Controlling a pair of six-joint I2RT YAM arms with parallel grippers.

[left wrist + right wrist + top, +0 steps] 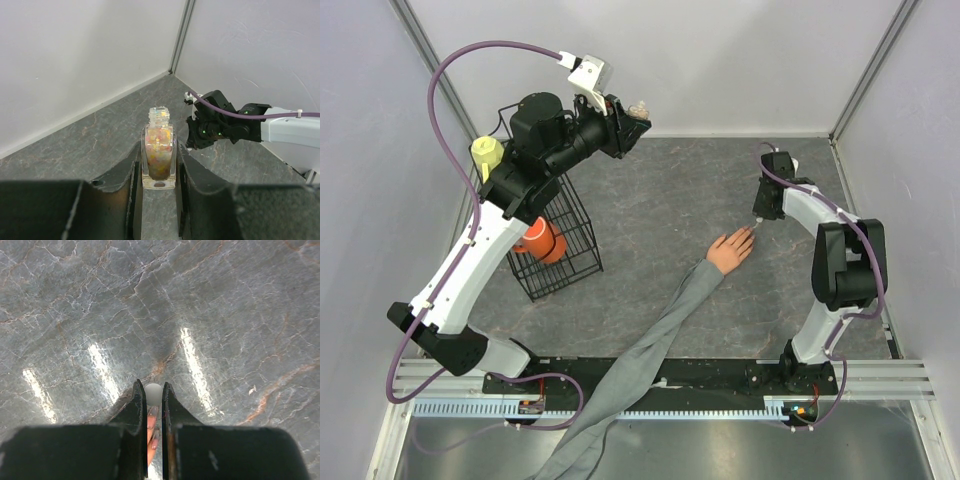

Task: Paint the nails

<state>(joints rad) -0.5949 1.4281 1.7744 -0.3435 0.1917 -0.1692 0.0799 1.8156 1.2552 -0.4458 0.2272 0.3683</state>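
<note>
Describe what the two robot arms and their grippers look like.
The left arm and right arm have white shell links with black joint housings. A purple cable runs along each. The left arm is in front of a yellow cup. The left gripper and right gripper each have two tapered black fingers.

There are two arms, the left arm (470, 260) and the right arm (840, 265), on one desk (660, 190). There is one mannequin hand (730, 250) with one grey sleeve (660, 340). At the left stands one wire basket (575, 235) holding one orange item (542, 240). There is one glass bottle (159, 152) and one white cap (153, 394).

The tiny nails (153, 413) look reddish-pink, tipping the peach mannequin hand (728, 252), which lies flat and grey-sleeved.
</note>
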